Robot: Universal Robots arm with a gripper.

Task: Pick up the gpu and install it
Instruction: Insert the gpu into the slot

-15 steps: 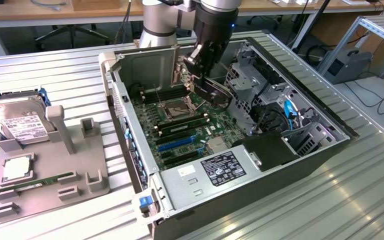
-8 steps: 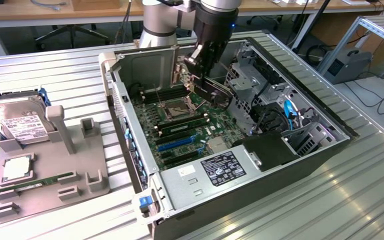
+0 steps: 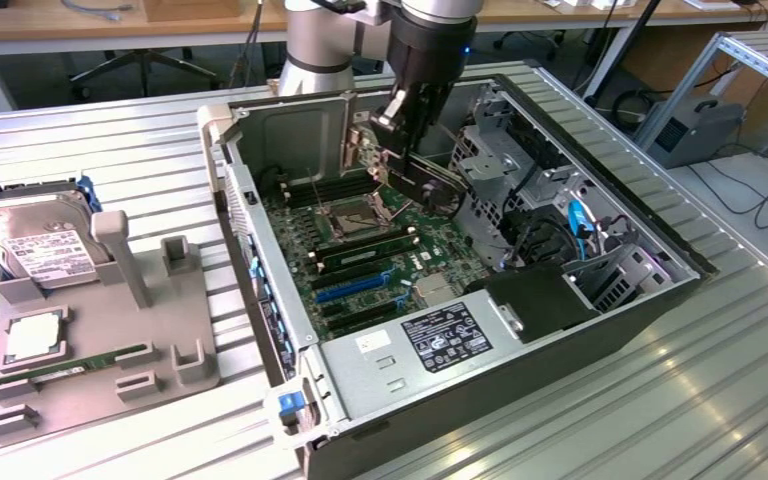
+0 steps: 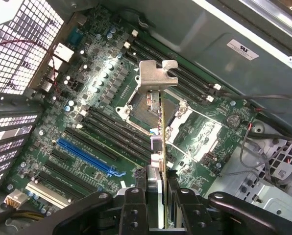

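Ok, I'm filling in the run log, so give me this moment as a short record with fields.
claw: shut on the graphics card
graphics card: held above the motherboard, in no slot
computer case: open, lying on its side
long blue slot: empty
holder at the exterior view's left: hard drive, memory stick

gpu (image 3: 427, 186): thin black card, green board edge, silver bracket (image 4: 158, 77) at far end
pose: upright, off the motherboard (image 3: 371, 262)
place: upper centre of exterior view, clamped in gripper (image 4: 158, 193)
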